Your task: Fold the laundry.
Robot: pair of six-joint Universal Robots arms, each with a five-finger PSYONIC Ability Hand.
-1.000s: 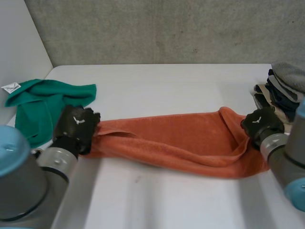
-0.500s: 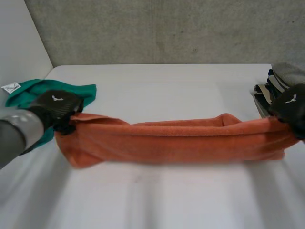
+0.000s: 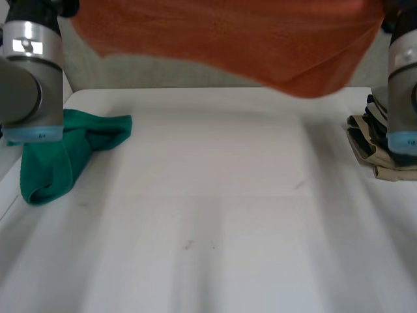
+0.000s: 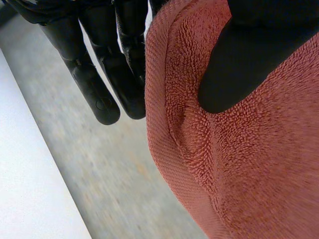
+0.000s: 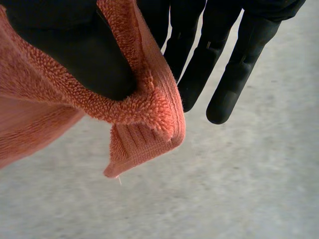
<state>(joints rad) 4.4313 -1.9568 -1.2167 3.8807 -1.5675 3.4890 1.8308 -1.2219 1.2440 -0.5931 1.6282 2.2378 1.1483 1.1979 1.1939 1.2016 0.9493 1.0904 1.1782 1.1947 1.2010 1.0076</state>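
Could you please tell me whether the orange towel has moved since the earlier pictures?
Yes. The orange towel has risen off the table and now hangs well above the green cloth, which stayed put.

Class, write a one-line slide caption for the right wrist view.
The right hand pinches a corner of the orange towel under its thumb.

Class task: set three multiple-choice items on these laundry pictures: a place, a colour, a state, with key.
1. Where is the orange terry towel relative to the white table? A lying flat on it; B held up above it; C folded on it.
2. What colour is the crumpled cloth on the table? A green; B grey; C yellow.
3. How does the right hand meet the towel? A thumb pinching its corner; B open, apart; C flat beneath.
Key: B, it hangs clear overhead; A, plainly green; A, thumb presses the hemmed corner.
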